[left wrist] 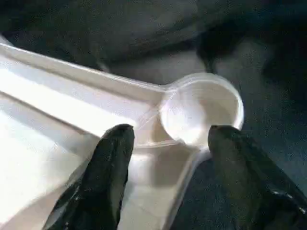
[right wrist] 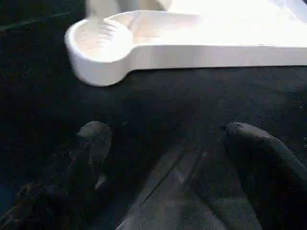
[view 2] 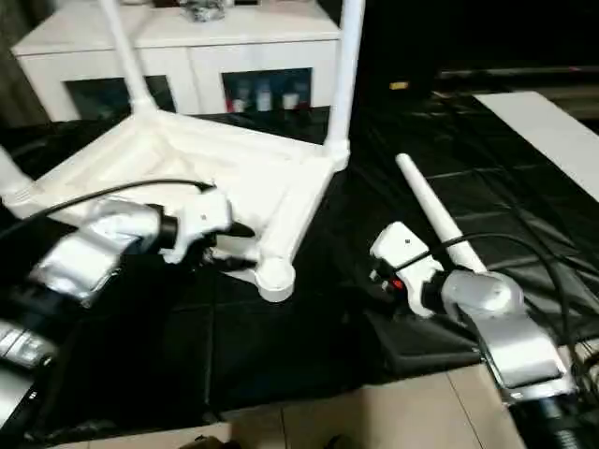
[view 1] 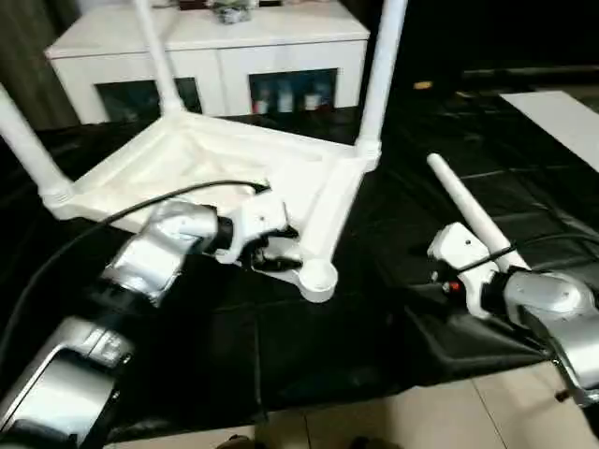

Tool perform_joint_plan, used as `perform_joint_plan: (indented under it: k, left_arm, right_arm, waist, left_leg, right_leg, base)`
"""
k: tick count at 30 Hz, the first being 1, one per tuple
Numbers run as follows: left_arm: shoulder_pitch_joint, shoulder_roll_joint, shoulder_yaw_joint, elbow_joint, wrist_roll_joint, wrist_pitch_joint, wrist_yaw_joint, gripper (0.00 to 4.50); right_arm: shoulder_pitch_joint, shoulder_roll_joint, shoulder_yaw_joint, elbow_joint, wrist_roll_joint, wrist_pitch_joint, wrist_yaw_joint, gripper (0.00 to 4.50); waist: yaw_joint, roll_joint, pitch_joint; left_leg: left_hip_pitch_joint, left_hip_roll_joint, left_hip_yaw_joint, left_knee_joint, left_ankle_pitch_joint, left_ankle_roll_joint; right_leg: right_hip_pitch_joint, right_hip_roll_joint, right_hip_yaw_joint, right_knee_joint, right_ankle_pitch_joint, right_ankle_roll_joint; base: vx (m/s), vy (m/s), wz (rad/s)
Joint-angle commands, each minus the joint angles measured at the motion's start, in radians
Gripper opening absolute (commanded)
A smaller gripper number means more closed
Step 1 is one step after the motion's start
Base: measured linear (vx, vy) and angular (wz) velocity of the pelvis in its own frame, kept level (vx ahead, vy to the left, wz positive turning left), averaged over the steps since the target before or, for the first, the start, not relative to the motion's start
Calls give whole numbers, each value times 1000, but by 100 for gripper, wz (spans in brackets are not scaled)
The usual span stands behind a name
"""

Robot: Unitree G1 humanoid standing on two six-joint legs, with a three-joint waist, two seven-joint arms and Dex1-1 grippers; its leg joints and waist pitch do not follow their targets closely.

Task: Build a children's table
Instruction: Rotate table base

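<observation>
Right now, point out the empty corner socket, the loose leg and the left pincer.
empty corner socket (view 1: 318,278): left eye view, round rim at the near corner.
loose leg (view 1: 465,208): left eye view, mid-shaft, lying on the black cover.
left pincer (left wrist: 168,139): left wrist view, midway between its fingertips.

Table top smooth glossy white plastic; table cover black, wrinkled.
</observation>
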Motion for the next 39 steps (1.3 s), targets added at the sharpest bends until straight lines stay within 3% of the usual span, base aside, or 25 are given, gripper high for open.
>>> perform_joint_plan:
  k: [1,4,5,6,7,8,9,10,11,12,13,14,15,16,17,18,19,24,31,33,35,39]
  left_arm:
    - [-31,6,-37,61,47,-50,-28,284]
    - [-66,8,-76,151,106,-110,-54,284]
    - [-80,3,-83,190,123,-134,-53,284]
    - [-95,1,-93,223,147,-156,-32,284]
    - [-95,1,-93,223,147,-156,-32,284]
    - [-125,-7,-110,293,183,-181,14,269]
    - [-144,-13,-116,329,203,-198,54,258]
    - [-156,-17,-119,352,213,-209,78,249]
    - [-171,-20,-121,376,225,-218,99,244]
    - [-174,-20,-122,379,227,-220,100,244]
    - [-183,-21,-125,393,235,-224,106,232]
    - [-201,-14,-136,423,258,-226,82,210]
    - [-206,-13,-137,435,264,-226,70,207]
    - [-207,-13,-137,436,264,-226,69,206]
    - [-210,-12,-136,446,265,-226,54,206]
    - [-211,-12,-136,449,265,-228,53,181]
    - [-215,-13,-138,460,268,-237,52,168]
    - [-232,-33,-118,525,266,-283,67,123]
    - [-218,-68,-56,536,210,-272,18,75]
    - [-210,-79,-36,532,185,-241,12,56]
    - [-183,-101,1,514,142,-168,-17,49]
    - [-161,-103,2,496,141,-147,-32,28]
  right_arm:
    - [2,-16,16,-38,17,18,23,419]
    - [1,-23,17,-51,18,23,29,419]
    - [-1,-23,15,-53,15,23,27,419]
    - [-3,-23,15,-54,14,24,27,419]
    - [-3,-23,15,-54,14,24,27,419]
    - [-5,-26,17,-57,11,26,32,419]
    - [-4,-26,19,-63,13,29,35,419]
    - [-4,-27,21,-67,14,32,38,419]
    - [-3,-27,22,-71,16,35,40,419]
    - [-3,-27,23,-72,16,36,41,419]
    - [-3,-28,25,-74,17,38,44,419]
    - [3,-35,32,-83,26,45,61,419]
    - [7,-37,33,-91,36,51,71,419]
    - [7,-37,33,-92,37,52,72,419]
    - [12,-39,33,-102,50,60,83,419]
    - [12,-39,33,-103,51,61,85,419]
    - [15,-41,34,-108,56,64,90,419]
    - [20,-30,45,-133,86,75,115,419]
    - [10,-12,39,-117,81,64,97,419]
    - [3,-3,37,-94,71,53,81,419]
    - [-10,11,34,-43,54,23,58,419]
    - [-10,13,29,-35,54,19,55,419]
  waist:
    - [-10,-2,-59]
    - [-24,6,-51]
    - [-33,9,-47]
    - [-33,22,-43]
    - [-37,27,-37]
    - [35,37,-36]
    - [35,19,-49]
    - [18,-56,-66]
    - [39,-53,-63]
    - [55,-35,-69]
    - [61,-28,-45]
    - [57,-20,-75]
    - [56,3,-91]
    - [57,9,-94]
    - [51,2,-89]
    - [51,-1,-87]
    - [56,-1,-86]
    - [58,-2,-81]
    - [59,-6,-84]
    - [60,-3,-84]
    - [59,-7,-85]
    - [55,-7,-85]
  left_leg:
    - [47,77,-71,-97,-668,-63]
    - [48,75,-74,-92,-689,-56]
    - [49,81,-80,-101,-732,-63]
    - [54,91,-81,-116,-786,-76]
    - [36,104,-85,-148,-843,-89]
    - [-48,129,-44,-252,-944,-115]
    - [-10,113,-29,-239,-875,-109]
    - [89,45,-42,-42,-570,-113]
    - [52,-6,-78,84,-134,-29]
    - [-9,-3,-98,70,-38,-8]
    - [-15,22,-98,43,-55,-11]
    - [27,69,-85,-38,-162,-10]
    - [28,84,-86,-47,-135,12]
    - [32,86,-79,-48,-127,27]
    - [15,84,-71,-49,-138,52]
    - [9,80,-69,-50,-148,61]
    - [13,78,-63,-49,-181,66]
    - [13,80,-62,-56,-236,45]
    - [11,81,-60,-56,-197,48]
    - [11,81,-59,-54,-188,52]
    - [8,77,-57,-52,-177,57]
    - [7,78,-55,-51,-175,72]
  right_leg:
    - [24,-64,10,-88,-628,-74]
    - [29,-68,-18,-106,-683,-53]
    - [39,-64,-39,-106,-673,-41]
    - [45,-54,-53,-96,-642,-44]
    - [66,-39,-63,-62,-569,-52]
    - [116,-2,-21,151,-194,-79]
    - [94,-2,11,155,-247,-73]
    - [-19,-99,66,-24,-724,-69]
    - [-5,-146,107,-91,-947,-73]
    - [59,-152,119,-61,-879,-89]
    - [55,-157,98,-66,-876,-86]
    - [28,-53,62,-9,-483,-155]
    - [40,-56,62,23,-214,-235]
    - [38,-55,62,23,-132,-264]
    - [49,-61,62,27,-51,-304]
    - [52,-64,62,26,-46,-311]
    - [51,-70,62,19,-79,-316]
    - [53,-75,63,7,-193,-295]
    - [54,-78,63,10,-149,-301]
    - [53,-78,63,12,-138,-304]
    - [56,-78,61,12,-127,-316]
    - [58,-78,62,11,-130,-313]
  base:
    - [0,0,0]
    - [0,0,0]
    - [0,0,0]
    - [0,0,0]
    - [0,0,0]
    - [-71,-16,1]
    - [-3,-82,4]
    - [-3,-82,4]
    - [52,-103,-11]
    - [65,-38,-21]
    - [65,-38,-21]
    - [51,-23,4]
    - [-15,-34,20]
    - [-15,-34,20]
    - [0,0,0]
    - [0,0,0]
    - [0,0,0]
    - [0,0,0]
    - [0,0,0]
    - [0,0,0]
    - [0,0,0]
    - [0,0,0]
